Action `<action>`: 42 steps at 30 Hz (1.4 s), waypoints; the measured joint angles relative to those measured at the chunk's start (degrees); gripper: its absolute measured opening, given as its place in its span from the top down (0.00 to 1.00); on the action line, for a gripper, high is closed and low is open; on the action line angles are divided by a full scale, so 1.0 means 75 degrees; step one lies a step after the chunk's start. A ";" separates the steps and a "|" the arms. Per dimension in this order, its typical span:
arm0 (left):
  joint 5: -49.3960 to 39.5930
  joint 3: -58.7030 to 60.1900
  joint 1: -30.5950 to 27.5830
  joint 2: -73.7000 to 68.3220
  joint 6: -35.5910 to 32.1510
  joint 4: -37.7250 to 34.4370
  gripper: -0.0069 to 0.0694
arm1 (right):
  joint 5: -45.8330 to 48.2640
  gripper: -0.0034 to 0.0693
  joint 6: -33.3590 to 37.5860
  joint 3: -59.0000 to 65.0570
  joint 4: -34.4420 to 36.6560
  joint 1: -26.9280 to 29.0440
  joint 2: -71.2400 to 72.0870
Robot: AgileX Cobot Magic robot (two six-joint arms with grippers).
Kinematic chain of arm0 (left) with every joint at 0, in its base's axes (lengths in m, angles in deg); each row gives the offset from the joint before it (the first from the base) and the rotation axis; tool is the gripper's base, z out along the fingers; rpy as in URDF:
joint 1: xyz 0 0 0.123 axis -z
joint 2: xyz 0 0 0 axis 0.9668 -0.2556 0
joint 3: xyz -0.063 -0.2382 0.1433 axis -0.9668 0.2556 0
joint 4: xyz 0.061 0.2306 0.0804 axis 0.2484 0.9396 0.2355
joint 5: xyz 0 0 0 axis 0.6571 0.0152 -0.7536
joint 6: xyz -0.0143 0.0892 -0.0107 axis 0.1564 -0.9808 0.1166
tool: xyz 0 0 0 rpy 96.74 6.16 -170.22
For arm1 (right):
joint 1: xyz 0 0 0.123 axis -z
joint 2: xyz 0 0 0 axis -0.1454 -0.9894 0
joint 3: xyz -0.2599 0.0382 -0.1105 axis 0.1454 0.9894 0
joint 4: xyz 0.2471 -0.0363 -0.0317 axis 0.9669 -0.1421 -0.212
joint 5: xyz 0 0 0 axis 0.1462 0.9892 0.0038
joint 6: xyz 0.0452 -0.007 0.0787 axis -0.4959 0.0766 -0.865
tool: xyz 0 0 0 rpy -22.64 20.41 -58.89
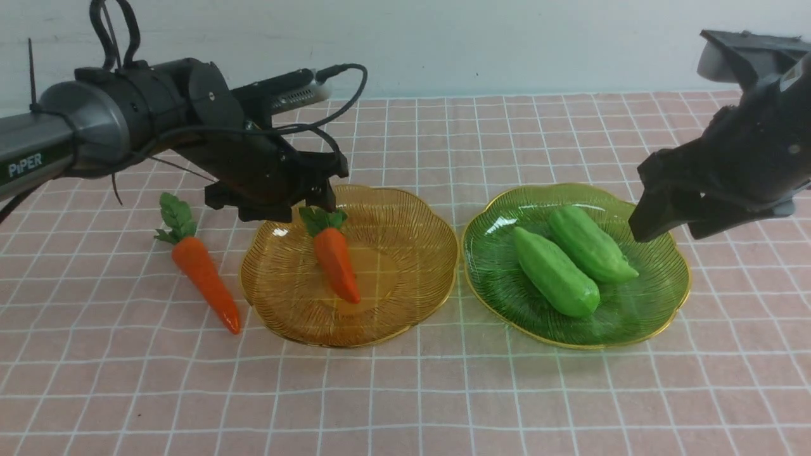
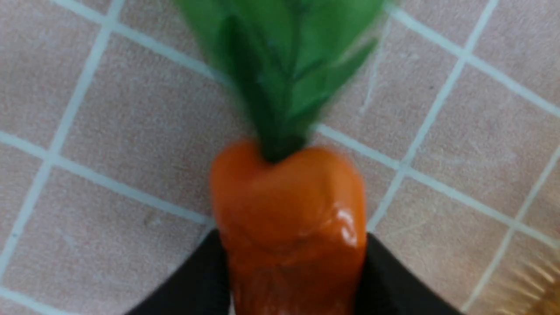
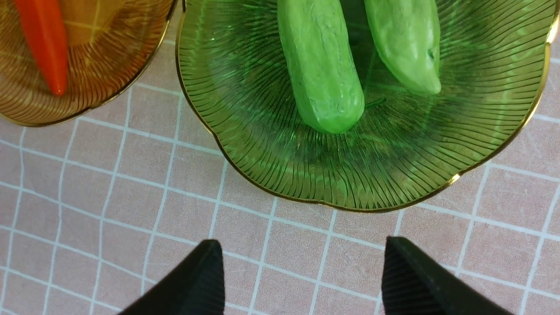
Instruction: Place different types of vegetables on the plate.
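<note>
One carrot lies in the amber plate, tip toward the plate's middle, leaves toward the back rim. My left gripper holds it at that leafy end; in the left wrist view its black fingers are closed on the blurred carrot. A second carrot lies on the cloth left of that plate. Two light-green gourds lie side by side in the green plate. My right gripper hangs open and empty over that plate's right rim, fingertips over the cloth.
A pink checked cloth covers the table. The two plates sit side by side, nearly touching. A pale wall runs behind the table's far edge.
</note>
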 joint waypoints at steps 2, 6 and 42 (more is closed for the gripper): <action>-0.0009 0.0000 0.0000 0.0046 -0.0054 0.0008 0.54 | 0.0000 0.34 0.0000 0.0000 0.0000 0.0000 0.0000; -0.0024 0.0000 0.0028 0.0633 -0.0621 -0.0183 0.61 | 0.0000 0.34 0.0003 0.0000 0.0000 0.0000 0.0000; 0.0512 -0.0026 0.2307 0.1312 -0.3228 -0.3197 0.64 | -0.1304 0.97 0.0032 0.3837 -0.0538 0.0000 0.7516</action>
